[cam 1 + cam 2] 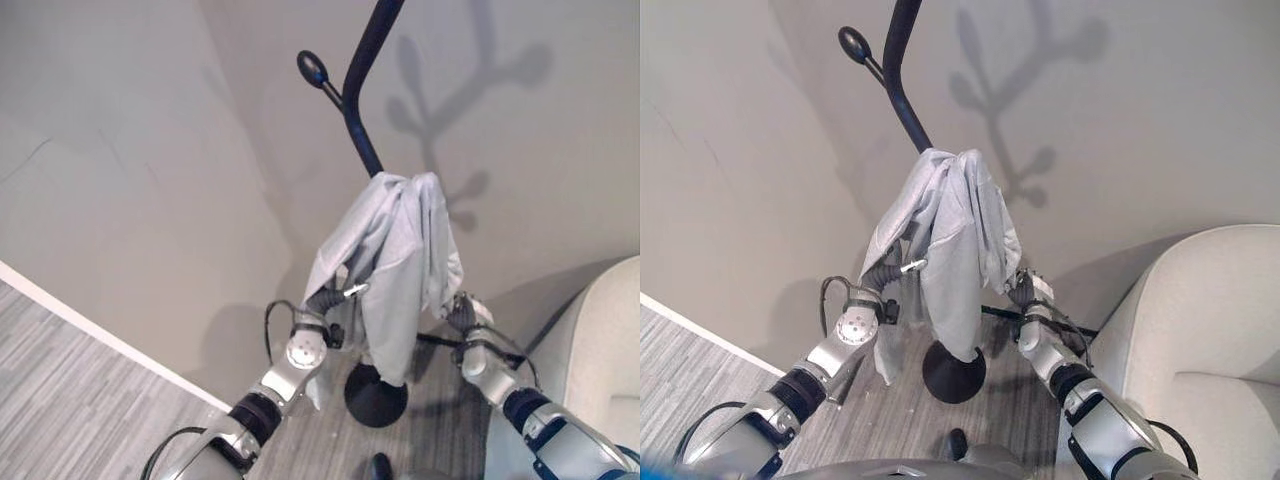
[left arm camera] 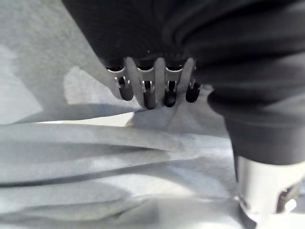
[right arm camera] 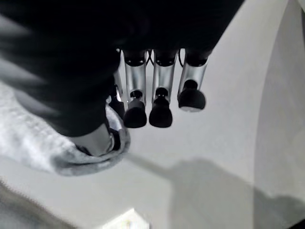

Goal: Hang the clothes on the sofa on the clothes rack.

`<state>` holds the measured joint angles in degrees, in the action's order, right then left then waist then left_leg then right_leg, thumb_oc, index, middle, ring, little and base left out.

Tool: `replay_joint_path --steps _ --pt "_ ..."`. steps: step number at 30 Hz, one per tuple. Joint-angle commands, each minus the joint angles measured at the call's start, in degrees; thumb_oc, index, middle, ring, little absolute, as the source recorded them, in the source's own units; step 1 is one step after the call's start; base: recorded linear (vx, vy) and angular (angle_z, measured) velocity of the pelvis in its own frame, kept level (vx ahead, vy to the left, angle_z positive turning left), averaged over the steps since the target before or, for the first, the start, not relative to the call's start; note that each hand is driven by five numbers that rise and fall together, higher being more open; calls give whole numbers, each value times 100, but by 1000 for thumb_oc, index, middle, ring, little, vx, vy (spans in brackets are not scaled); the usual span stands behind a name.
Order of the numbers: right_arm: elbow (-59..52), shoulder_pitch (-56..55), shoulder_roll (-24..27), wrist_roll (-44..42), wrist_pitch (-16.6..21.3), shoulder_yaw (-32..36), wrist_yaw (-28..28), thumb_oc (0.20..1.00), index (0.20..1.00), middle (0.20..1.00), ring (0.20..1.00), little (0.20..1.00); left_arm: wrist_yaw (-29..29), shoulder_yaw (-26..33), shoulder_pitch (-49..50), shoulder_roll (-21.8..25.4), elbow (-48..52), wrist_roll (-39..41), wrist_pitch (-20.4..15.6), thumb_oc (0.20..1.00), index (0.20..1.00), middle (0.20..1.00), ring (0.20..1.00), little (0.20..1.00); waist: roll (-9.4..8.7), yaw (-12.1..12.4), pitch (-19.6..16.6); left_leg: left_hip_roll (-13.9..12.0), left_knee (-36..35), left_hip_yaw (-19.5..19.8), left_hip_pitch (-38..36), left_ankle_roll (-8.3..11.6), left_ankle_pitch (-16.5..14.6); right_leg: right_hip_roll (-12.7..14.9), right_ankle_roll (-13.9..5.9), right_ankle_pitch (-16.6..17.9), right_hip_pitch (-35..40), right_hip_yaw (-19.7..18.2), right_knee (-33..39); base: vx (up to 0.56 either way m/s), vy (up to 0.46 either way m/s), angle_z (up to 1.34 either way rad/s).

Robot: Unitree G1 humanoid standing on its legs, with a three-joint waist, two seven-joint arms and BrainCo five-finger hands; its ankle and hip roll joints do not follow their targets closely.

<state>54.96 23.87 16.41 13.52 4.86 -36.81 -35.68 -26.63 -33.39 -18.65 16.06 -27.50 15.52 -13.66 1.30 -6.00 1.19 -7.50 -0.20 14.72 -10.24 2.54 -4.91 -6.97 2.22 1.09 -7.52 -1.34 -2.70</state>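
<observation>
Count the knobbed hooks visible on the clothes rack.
1: a dark knobbed hook branches off the clothes rack pole, above the grey garment. Others may be under the cloth or beyond view.

Garment (image 1: 400, 260) draped on rack (image 1: 362, 110); sofa (image 1: 1210, 340) right.

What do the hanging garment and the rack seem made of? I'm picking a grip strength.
Garment: pale grey soft woven or knit cloth, matte; it drapes in loose folds. Rack: probably painted metal, dark and smooth; its thin curved pole and knob show a slight sheen.
</observation>
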Motion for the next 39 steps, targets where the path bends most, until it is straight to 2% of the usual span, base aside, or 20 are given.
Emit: replay_joint_path --steps 1,11,14,16,17,27,28,29,31,33,35,39 --pt "683 -54 -107 391 -148 -78 165 200 200 200 200 200 32 333 -235 -40 -48 111 -369 1000 1000 1000 1000 1000 -76 32 77 -68 -311 -112 -516 312 744 456 -575 193 544 -176 770 -9 4 -12" --pt "1575 -437 -300 1641 -649 -453 320 200 200 200 200 200 179 313 58 -175 -281 51 -343 1000 1000 1000 1000 1000 -25 72 148 -60 -292 -130 -457 313 701 476 -585 185 515 -163 770 -11 1 1" --pt "1772 -584 -392 1819 -716 -460 417 200 200 200 200 200 145 350 152 -430 -1227 -12 -318 1000 1000 1000 1000 1000 -49 35 160 -57 -317 -172 -459 310 663 480 -587 191 497 -197 770 -16 14 -6" --pt "1793 -623 -401 1834 -722 -473 416 200 200 200 200 200 153 368 195 -503 -1471 -6 -299 1000 1000 1000 1000 1000 -55 25 164 -59 -321 -190 -464 307 656 477 -588 197 490 -210 770 -8 17 -8" --pt "1781 -659 -408 1878 -729 -491 427 200 200 200 200 200 168 418 290 -634 -1977 26 -246 1000 1000 1000 1000 1000 -70 4 170 -58 -338 -221 -474 300 642 472 -588 206 475 -228 770 -13 18 -9" --pt "1779 -735 -439 1872 -790 -431 376 200 200 200 200 200 273 823 741 -997 -3490 159 -54 1000 1000 1000 1000 1000 -137 2 137 -81 -424 -324 -545 285 611 437 -591 223 459 -286 770 -5 6 -2" --pt "1796 -762 -473 1778 -805 -345 374 438 438 438 438 438 281 955 805 -1037 -3754 170 4 1000 1000 1000 1000 1000 -157 3 120 -82 -424 -337 -550 282 604 433 -590 221 467 -293 770 0 0 0" --pt "1804 -767 -488 1722 -807 -305 374 1000 1000 1000 1000 1000 255 1017 823 -1058 -3872 159 16 1000 1000 1000 1000 1000 -161 3 113 -80 -424 -347 -557 278 596 434 -589 219 469 -297 770 0 0 0" --pt "1894 -804 -550 1575 -799 -261 441 1000 1000 1000 1000 1000 218 1135 855 -1072 -4060 128 45 1000 1000 1000 1000 1000 -174 19 102 -78 -418 -339 -560 277 579 435 -581 213 482 -307 770 0 0 0" --pt "2046 -894 -653 1162 -731 -19 495 1000 1000 1000 1000 1000 136 1226 922 -1027 -4521 -447 265 1000 1000 1000 1000 1000 -210 42 65 -71 -403 -339 -561 276 576 442 -572 213 505 -291 770 0 0 0" --pt "2128 -934 -698 979 -708 87 486 1000 1000 1000 1000 1000 221 1234 942 -1018 -4611 -467 289 1000 1000 1000 1000 1000 -213 49 59 -68 -397 -345 -558 276 571 444 -570 213 509 -291 770 0 0 0" --pt "2198 -1232 -745 374 -602 339 747 1000 1000 1000 1000 1000 887 1579 1337 -877 -4674 238 232 1000 1000 1000 1000 1000 -213 84 21 -79 -400 -351 -560 281 583 446 -579 219 533 -264 770 4 -1 2"
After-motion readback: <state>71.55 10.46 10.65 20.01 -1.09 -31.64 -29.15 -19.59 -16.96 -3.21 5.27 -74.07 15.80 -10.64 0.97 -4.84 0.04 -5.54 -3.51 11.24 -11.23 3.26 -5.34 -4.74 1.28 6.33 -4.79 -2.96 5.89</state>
